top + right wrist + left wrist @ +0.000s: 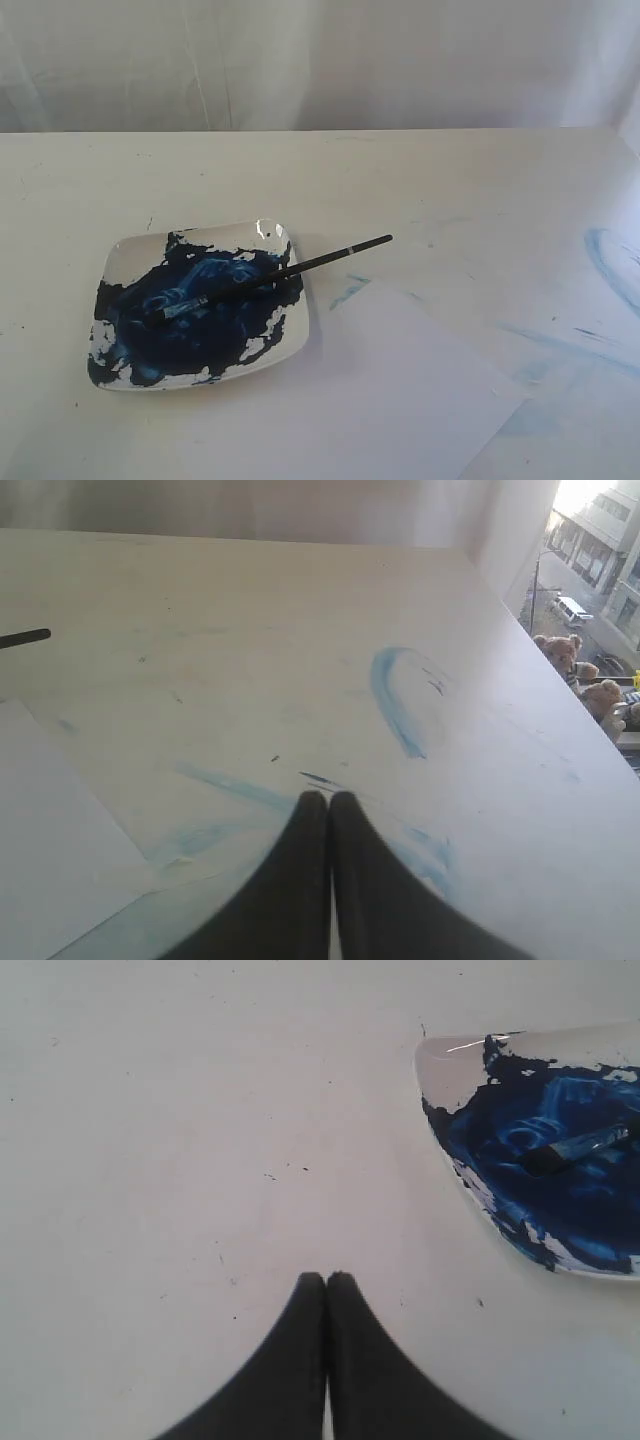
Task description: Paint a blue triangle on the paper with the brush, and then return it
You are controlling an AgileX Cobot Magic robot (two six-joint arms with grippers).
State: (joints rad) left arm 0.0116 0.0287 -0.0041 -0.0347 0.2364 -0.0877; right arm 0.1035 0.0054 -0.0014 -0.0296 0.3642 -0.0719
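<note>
The black-handled brush (275, 276) lies across the square white dish (128, 252), bristles in the dark blue paint, handle end sticking out toward the right. The white paper (390, 390) lies flat just right of the dish, blank; no blue triangle shows on it. Neither gripper appears in the exterior view. My left gripper (326, 1278) is shut and empty over bare table, with the dish (445, 1060) and the brush tip (575, 1147) off to one side. My right gripper (327, 798) is shut and empty over the smeared table, near the paper (50, 850); the brush handle end (25, 637) shows.
Faint pale-blue smears (560, 345) and an arc (605, 260) stain the cream table right of the paper; the arc (392, 700) also shows in the right wrist view. A white curtain (320, 60) hangs behind the table's far edge.
</note>
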